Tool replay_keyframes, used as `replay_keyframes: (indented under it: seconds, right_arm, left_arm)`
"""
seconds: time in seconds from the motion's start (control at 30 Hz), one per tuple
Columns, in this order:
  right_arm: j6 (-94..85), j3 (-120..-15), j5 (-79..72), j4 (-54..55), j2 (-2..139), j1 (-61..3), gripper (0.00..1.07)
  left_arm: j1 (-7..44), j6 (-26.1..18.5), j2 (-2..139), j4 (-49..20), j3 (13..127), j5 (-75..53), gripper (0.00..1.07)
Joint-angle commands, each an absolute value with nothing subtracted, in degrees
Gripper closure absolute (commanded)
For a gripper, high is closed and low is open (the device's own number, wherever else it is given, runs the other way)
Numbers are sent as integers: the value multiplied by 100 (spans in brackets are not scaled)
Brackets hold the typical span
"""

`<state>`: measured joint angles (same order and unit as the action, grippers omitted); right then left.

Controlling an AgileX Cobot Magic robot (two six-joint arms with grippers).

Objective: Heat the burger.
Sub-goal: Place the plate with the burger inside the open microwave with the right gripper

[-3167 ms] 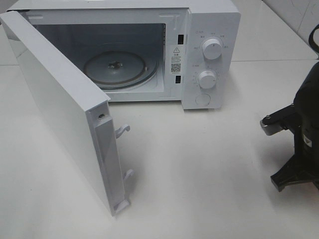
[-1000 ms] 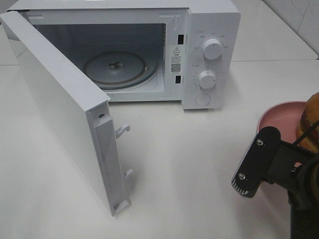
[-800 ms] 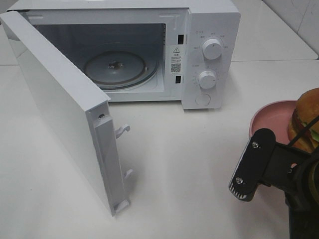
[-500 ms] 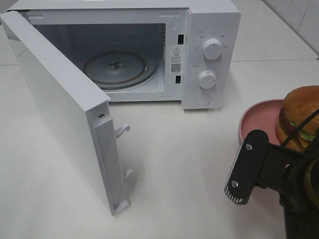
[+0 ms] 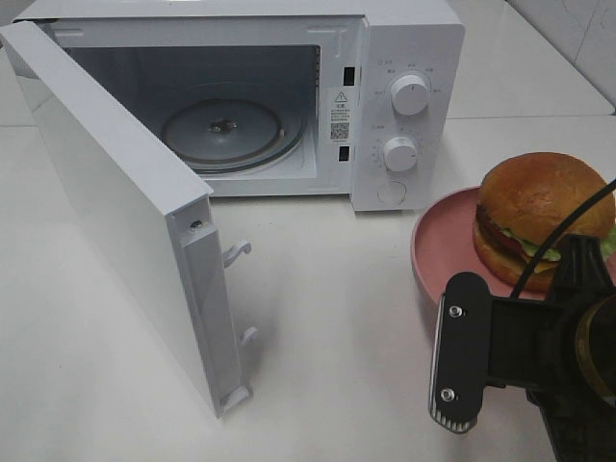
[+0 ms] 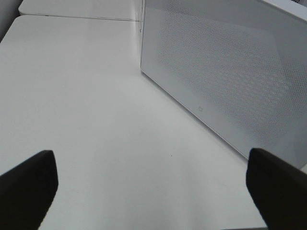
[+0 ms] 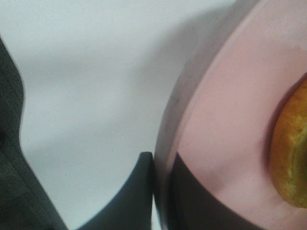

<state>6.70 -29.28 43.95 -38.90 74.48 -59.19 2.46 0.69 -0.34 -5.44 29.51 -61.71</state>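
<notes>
at near right, right gripper [image 7: 162, 191] clamps the pink plate [image 5: 443, 241] rim, burger [image 5: 539, 207] aboard; keep it level towards the microwave turntable [image 5: 226, 130]. left gripper [image 6: 151, 187] released, idle.

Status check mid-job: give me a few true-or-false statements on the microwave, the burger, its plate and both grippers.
The door of the microwave stands open. True.
The burger sits on the pink plate. True.
The plate is inside the microwave. False: the turntable is bare; the plate is outside, in front and to the right.
The right gripper has its jaws shut on the plate's rim. True.
The left gripper grips the door. False: its jaws are open and empty.
</notes>
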Motion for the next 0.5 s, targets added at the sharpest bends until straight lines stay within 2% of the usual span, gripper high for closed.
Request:
replay_keyframes:
  seconds: [0.03, 0.5]
  right_arm:
    - [355, -2928, 4171, -4217, 7403, -5942, 107]
    - [-109, -2928, 3736, -4905, 7403, -5942, 107]
  left_arm:
    - [229, 69, -115, -602, 2951, -6108, 7]
    - [229, 69, -115, -602, 2951, -6108, 7]
